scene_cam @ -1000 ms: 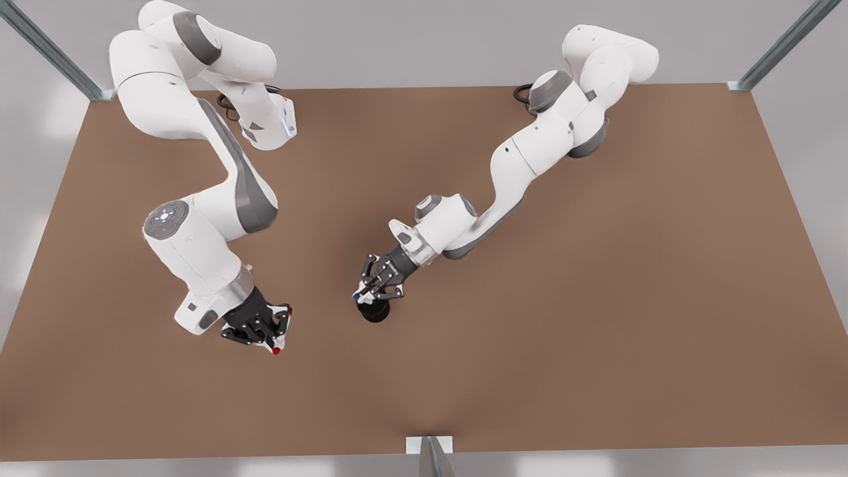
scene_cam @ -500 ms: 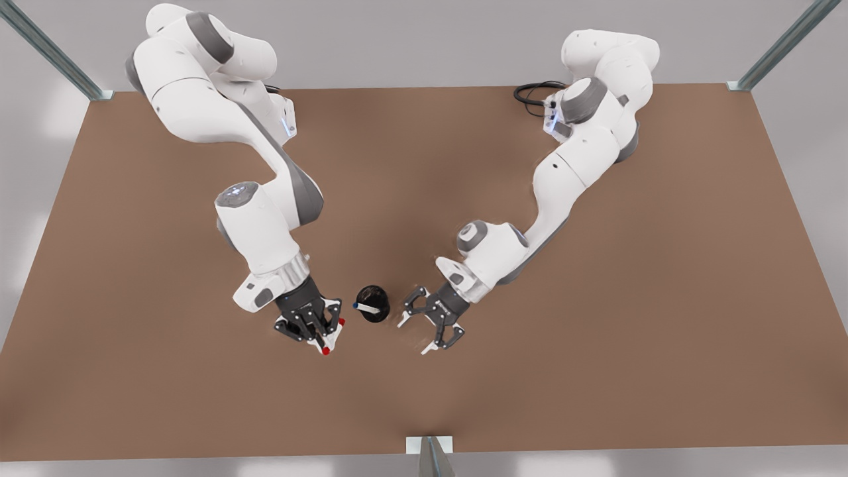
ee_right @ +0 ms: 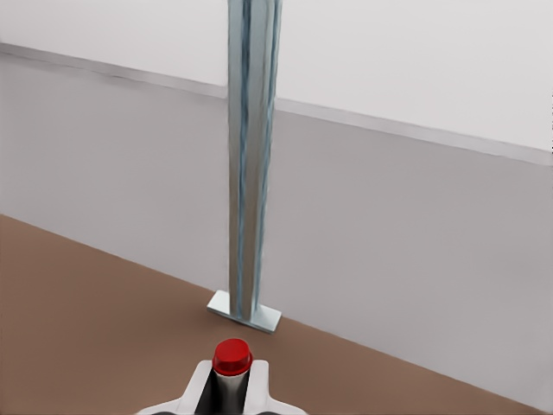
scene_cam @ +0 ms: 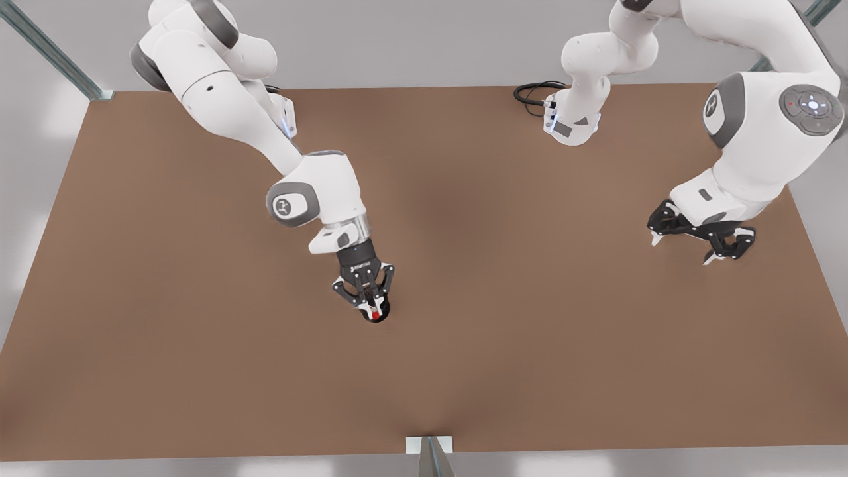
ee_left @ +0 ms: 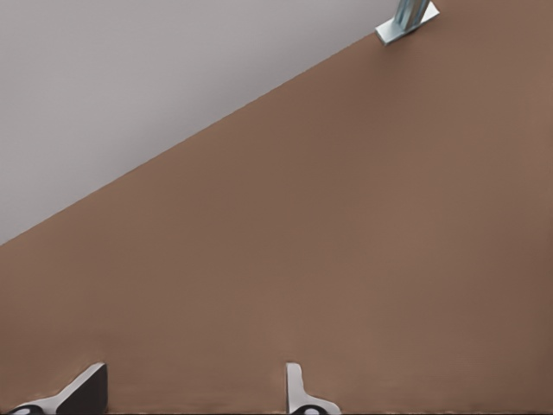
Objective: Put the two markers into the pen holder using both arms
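Surface: we note a bare brown table (scene_cam: 199, 371) with grey walls around it and a metal post (ee_right: 251, 164) at its near edge.
Pen holder: we find the black pen holder (scene_cam: 382, 309) near the table's middle, largely covered from above by a gripper.
Right gripper: the right gripper (scene_cam: 368, 303) stands directly over the pen holder, fingers clamped on the red marker (ee_right: 232, 357); the red cap (scene_cam: 375, 315) shows at the holder's mouth, pointing toward the post.
Blue marker: we cannot see it under the gripper, so we cannot tell its place.
Left gripper: the left gripper (scene_cam: 682, 246) hangs well apart from the pen holder, toward the front view's right, near the table's edge; its fingers (ee_left: 298, 393) are spread apart and hold nothing. This arm waits.
Cable: a black cable (scene_cam: 530, 93) lies at the far edge, well beyond the pen holder.
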